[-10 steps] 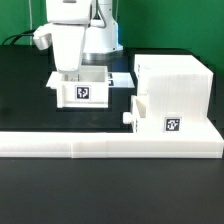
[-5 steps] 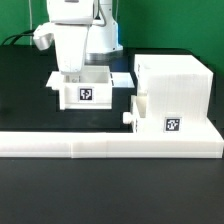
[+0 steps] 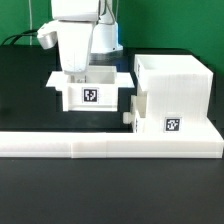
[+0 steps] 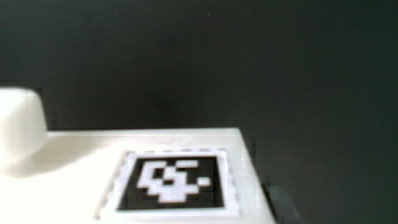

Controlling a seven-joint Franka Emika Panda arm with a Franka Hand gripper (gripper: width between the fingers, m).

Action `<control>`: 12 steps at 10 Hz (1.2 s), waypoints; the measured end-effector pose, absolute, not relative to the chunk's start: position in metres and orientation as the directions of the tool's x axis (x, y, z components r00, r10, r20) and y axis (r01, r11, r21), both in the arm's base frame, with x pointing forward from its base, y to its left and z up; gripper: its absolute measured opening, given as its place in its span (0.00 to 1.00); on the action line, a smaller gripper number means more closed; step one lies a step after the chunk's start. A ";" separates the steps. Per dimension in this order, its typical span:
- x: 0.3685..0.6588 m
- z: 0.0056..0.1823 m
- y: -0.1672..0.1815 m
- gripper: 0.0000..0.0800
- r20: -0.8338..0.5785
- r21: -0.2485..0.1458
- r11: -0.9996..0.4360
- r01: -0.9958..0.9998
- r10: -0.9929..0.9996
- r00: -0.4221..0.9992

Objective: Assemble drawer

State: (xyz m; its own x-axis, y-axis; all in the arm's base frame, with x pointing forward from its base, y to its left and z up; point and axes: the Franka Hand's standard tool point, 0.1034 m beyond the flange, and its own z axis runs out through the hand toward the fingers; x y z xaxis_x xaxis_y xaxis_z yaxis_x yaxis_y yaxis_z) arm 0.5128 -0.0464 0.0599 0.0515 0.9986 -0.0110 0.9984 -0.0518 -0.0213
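Observation:
A small white tray (image 3: 108, 92) with a black-and-white tag on its front is held up above the black table, to the exterior view's left of the large white housing (image 3: 180, 85). My gripper (image 3: 76, 72) reaches down into the tray at its back left wall and is shut on that wall. The fingertips are hidden inside the tray. A second tray (image 3: 152, 118) with a round knob (image 3: 127, 117) sits in the housing's lower front. In the wrist view the held tray's tagged face (image 4: 89, 150) fills the lower part, with a rounded white knob (image 4: 16, 125) at one side. No fingers show there.
A long low white border wall (image 3: 110, 147) runs across the front of the table, just before the housing. The robot's white arm body (image 3: 80, 30) stands over the held tray. Black table (image 3: 25, 100) lies to the exterior view's left.
The tray has shifted to the exterior view's right, toward the housing, together with my gripper. The housing and the second tray have not moved.

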 end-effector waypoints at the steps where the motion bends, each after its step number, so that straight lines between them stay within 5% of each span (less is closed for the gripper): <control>1: 0.514 0.061 -0.046 0.06 -0.013 -0.025 -0.048 0.999 0.999 0.047; 5: 0.538 0.066 -0.033 0.06 -0.005 -0.017 -0.050 0.999 0.999 0.050; 12: 0.532 0.058 -0.023 0.06 0.004 -0.011 -0.042 0.999 0.999 0.042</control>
State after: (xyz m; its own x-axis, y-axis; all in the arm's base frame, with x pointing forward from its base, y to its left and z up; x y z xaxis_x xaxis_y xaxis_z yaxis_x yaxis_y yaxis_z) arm 0.5324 -0.0232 0.0580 0.0418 0.9991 0.0038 0.9991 -0.0418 -0.0112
